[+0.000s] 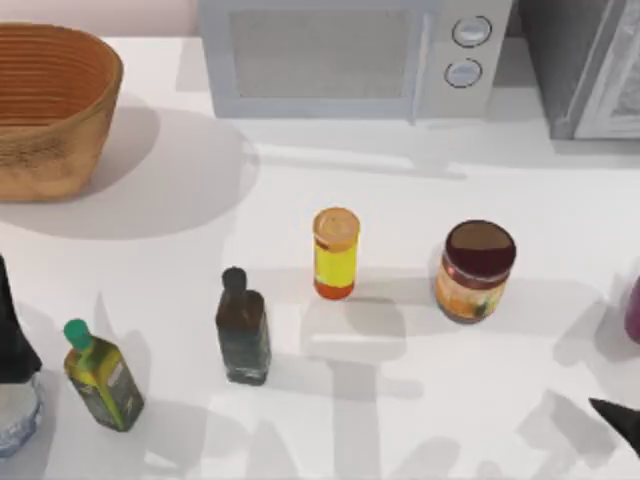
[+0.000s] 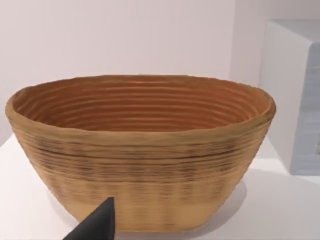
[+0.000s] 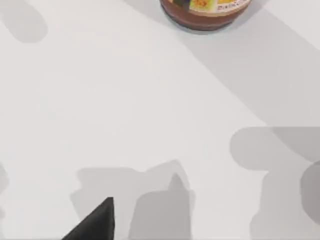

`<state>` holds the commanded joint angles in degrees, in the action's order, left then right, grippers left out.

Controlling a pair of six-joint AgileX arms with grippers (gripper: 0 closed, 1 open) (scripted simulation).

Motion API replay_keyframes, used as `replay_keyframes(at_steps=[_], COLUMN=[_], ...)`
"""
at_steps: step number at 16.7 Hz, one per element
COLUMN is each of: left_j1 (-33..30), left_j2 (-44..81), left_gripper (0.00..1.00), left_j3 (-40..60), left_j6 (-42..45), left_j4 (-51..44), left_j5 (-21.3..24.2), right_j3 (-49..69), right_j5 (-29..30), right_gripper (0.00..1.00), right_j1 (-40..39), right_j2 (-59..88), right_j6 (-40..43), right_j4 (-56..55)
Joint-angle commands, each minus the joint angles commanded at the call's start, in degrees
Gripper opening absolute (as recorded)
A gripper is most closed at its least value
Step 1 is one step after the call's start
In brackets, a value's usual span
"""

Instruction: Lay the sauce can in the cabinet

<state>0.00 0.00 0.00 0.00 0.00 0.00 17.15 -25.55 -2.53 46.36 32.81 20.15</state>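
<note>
Currently the sauce can (image 1: 475, 270) stands upright on the white bench (image 1: 400, 200), right of centre, well apart from the cabinet (image 1: 585, 65) at the back right corner. A yellow cylinder with an orange lid (image 1: 335, 252) stands to the can's left, then a dark bottle (image 1: 243, 328) and a green-capped oil bottle (image 1: 102, 378) further left. The microwave (image 1: 350, 55) sits at the back centre and the wicker basket (image 1: 50, 105) at the back left. The left claw (image 1: 15, 340) is at the left edge, the right claw (image 1: 620, 420) at the lower right corner; can't tell for either whether it is released or clenched. The right wrist view catches the can's base (image 3: 205, 12) across bare bench.
</note>
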Motion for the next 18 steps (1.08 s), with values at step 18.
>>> replay_keyframes(at_steps=[18], left_j1=[0.0], left_j2=[0.0], left_gripper=[1.0], left_j3=[0.0], left_j6=[0.0], left_j4=[0.0], left_j5=[0.0], right_j3=[48.2], right_j5=[-51.2], right_gripper=[1.0], right_j1=[5.2], right_j2=[80.3], right_j6=[64.7], right_j4=[16.9])
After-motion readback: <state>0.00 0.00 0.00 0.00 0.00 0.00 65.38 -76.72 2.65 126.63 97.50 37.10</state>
